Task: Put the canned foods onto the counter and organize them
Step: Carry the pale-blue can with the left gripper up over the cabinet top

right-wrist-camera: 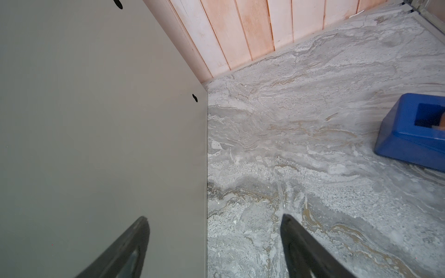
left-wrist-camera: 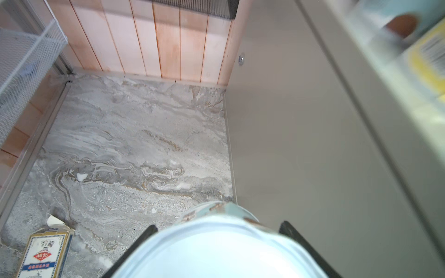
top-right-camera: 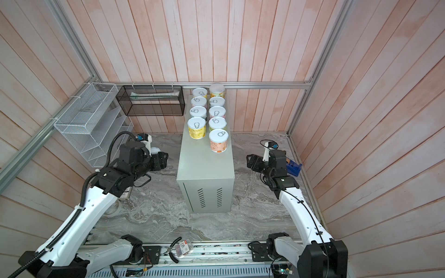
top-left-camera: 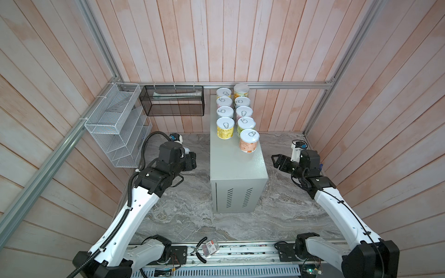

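Left jaws are gripping a pale-blue tin (left-wrist-camera: 216, 250) by its sides at 9 o'clock of the grey-green cabinet surface (top-left-camera: 236, 166), prob. for setting it in the gap at 6 o'clock of the yellow tin (top-left-camera: 225, 128) to even out the 2 rows of nine tins (top-left-camera: 244, 112) standing lids-up there; right jaws are hanging open & empty at 3 o'clock. Only the left wrist view is showing the held tin clearly, w/ the top views mostly hiding it behind the wrist.
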`<act>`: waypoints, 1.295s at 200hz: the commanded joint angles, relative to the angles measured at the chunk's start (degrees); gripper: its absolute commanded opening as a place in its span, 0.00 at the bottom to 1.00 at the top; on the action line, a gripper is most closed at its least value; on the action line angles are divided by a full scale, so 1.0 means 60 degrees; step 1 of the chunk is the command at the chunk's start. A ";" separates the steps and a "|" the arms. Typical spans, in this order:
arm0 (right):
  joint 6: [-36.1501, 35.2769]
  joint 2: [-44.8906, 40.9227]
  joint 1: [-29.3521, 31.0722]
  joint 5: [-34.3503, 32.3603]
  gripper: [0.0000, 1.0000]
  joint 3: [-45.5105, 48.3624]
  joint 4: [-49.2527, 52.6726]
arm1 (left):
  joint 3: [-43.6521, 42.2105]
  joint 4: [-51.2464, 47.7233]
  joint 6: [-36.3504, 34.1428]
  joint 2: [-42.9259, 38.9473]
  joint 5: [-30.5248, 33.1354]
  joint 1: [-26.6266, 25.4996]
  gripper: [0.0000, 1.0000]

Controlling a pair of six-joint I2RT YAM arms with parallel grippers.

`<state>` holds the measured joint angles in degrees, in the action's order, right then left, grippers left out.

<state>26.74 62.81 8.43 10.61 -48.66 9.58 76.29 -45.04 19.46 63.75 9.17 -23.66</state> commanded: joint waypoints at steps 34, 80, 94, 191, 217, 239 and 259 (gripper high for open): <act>-0.0223 -0.0504 -0.0055 0.0179 0.84 0.0069 0.0155 | 0.2536 -0.1313 -0.0386 -0.0015 -0.0057 -0.0986 0.00; -0.0165 -0.0667 -0.0071 0.0288 0.84 0.0025 0.0178 | 0.3473 -0.1138 -0.0641 0.0883 0.0549 -0.2457 0.00; -0.0164 -0.0736 -0.0077 0.0280 0.84 0.0016 0.0204 | 0.3838 -0.1122 -0.0794 0.1265 0.0888 -0.2886 0.00; -0.0174 -0.0932 -0.0085 0.0274 0.84 0.0054 0.0184 | 0.5198 -0.0852 -0.1430 0.3170 0.0654 -0.3527 0.00; -0.0143 -0.0875 -0.0085 0.0318 0.84 0.0054 0.0147 | 0.5213 -0.0736 -0.1486 0.3433 0.0440 -0.3519 0.00; -0.0132 -0.0852 -0.0084 0.0370 0.84 0.0083 0.0112 | 0.5258 -0.0677 -0.1558 0.3555 0.0434 -0.3517 0.08; -0.0136 -0.0828 -0.0086 0.0414 0.84 0.0081 0.0106 | 0.5108 -0.0480 -0.1656 0.3512 0.0423 -0.3527 0.52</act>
<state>26.37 57.87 8.25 12.01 -48.66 10.48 105.56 -51.75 10.90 85.17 12.19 -44.66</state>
